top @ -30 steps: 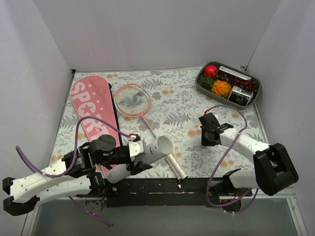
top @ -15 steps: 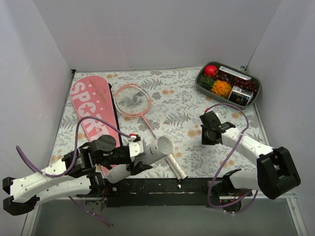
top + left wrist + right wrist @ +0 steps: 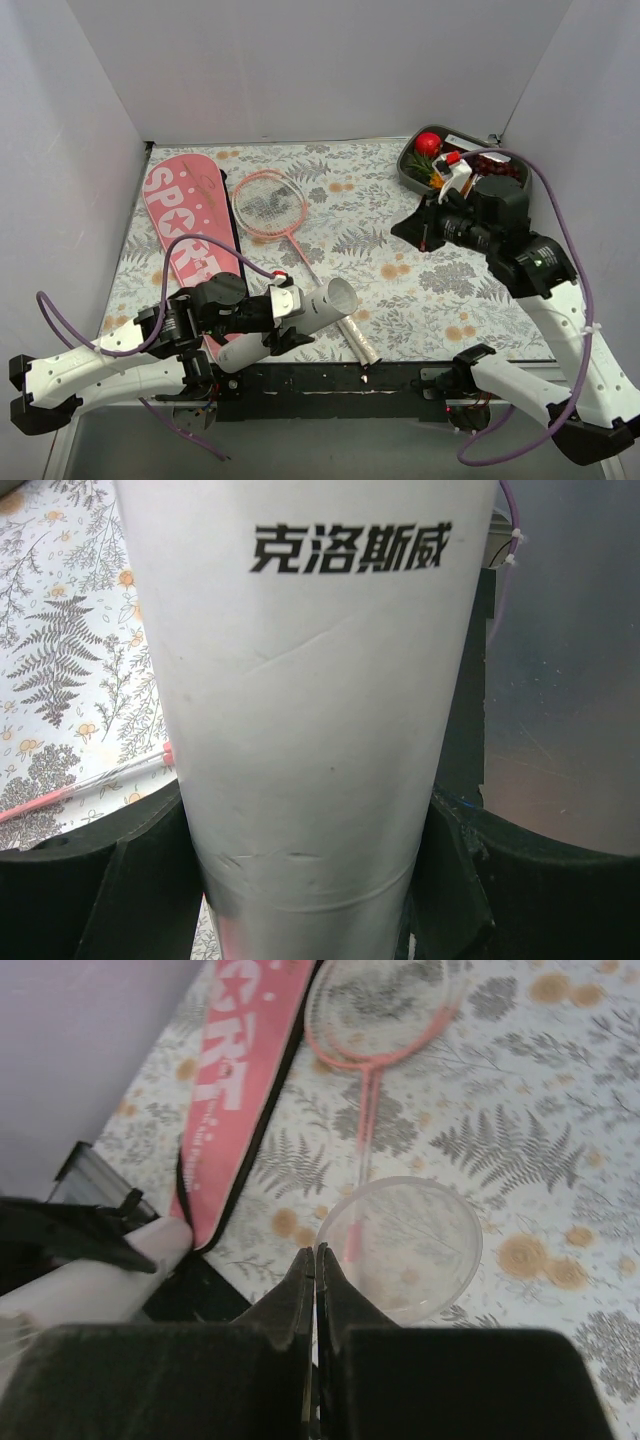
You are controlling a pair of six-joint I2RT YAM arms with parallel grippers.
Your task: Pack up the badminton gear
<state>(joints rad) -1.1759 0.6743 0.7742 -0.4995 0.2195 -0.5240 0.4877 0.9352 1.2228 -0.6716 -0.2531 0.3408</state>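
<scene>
While well above the near edge of the desk (image 3: 400,300), grips the long white tube (image 3: 305,315) in the left tool (image 3: 283,312), with the fingers (image 3: 140,880) pressed against either side of the barrel. Aims the tube's open mouth ahead and to the right of that tool, tilted up off the desk. Shows black lettering on the barrel, just ahead of the fingers. Finds the pink-framed racket (image 3: 270,203) lying flat, its white handle close beside the tube's mouth just right of the left tool, its head farther ahead. Finds the pink racket-shaped bag (image 3: 190,225) ahead and to the left of the left tool, flat on the desk beside the racket's head. Holds the right tool (image 3: 315,1260) high above the desk, fingers pinched almost together on the rim of a clear round lid (image 3: 400,1250). Looks down past that tool onto racket and bag, far below and ahead. Has the grey tray (image 3: 408,172) of fruit just ahead of the right tool.
</scene>
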